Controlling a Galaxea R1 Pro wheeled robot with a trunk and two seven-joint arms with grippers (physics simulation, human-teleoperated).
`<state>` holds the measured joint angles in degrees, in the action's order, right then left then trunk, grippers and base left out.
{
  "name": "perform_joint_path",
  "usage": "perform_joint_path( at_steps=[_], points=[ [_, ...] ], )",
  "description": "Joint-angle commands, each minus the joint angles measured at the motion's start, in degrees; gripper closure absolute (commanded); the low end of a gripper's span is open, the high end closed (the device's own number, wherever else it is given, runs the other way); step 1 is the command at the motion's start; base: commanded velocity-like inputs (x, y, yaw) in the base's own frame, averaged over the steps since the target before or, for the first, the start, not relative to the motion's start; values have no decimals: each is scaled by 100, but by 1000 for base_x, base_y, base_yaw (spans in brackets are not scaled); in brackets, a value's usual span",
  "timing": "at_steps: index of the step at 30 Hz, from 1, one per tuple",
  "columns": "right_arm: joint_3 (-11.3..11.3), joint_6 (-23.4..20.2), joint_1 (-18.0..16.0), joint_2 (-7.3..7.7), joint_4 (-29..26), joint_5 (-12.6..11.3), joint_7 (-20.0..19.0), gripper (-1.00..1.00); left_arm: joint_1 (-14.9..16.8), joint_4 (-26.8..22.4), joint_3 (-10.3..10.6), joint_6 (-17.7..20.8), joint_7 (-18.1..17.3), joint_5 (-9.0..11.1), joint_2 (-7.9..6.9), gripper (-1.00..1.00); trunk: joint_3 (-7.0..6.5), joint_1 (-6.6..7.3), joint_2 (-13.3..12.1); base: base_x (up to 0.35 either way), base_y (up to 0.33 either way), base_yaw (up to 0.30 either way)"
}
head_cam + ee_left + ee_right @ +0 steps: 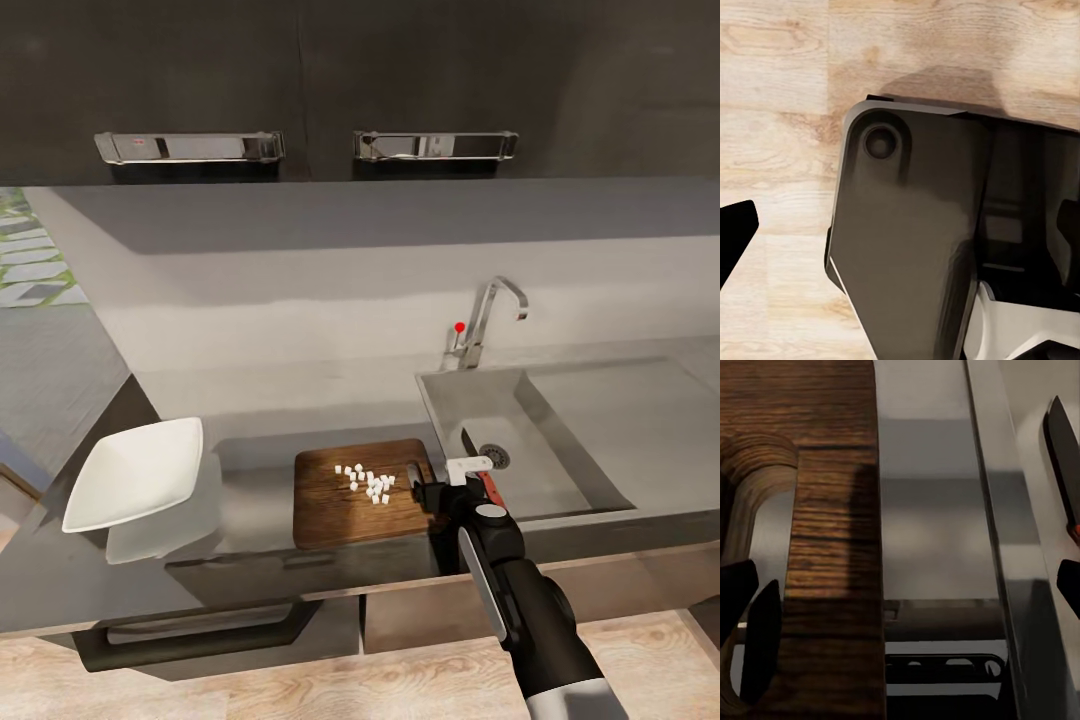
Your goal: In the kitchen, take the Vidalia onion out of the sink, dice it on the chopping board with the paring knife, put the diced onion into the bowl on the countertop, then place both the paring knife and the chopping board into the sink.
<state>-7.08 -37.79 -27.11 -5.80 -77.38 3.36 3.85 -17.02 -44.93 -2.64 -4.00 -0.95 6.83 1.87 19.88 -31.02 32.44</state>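
Mostly hidden behind its arm, the right claw [452, 487] spreads wide beside the chopping board [340, 505].

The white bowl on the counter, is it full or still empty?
Empty. The bowl shows only bare white inside, and the diced onion still lies in a small cluster on the chopping board.

Right arm [530, 600] extended forward, jaws spread
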Motion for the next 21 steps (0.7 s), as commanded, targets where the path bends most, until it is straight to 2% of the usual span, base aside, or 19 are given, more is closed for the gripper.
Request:
perform_joint_path(
  at_steps=[1, 21],
  points=[
    [-10, -35, -5, 0, -6, 33, 10, 100, -3, -7, -9, -5, -10, 56, 3, -100, 7, -2, 8, 0, 0, 0],
    [-12, -44, -5, -9, -14, 33, 10, 100, -3, -13, -9, -5, -10, 56, 1, -100, -27, -2, 8, 0, 0, 0]
  ],
)
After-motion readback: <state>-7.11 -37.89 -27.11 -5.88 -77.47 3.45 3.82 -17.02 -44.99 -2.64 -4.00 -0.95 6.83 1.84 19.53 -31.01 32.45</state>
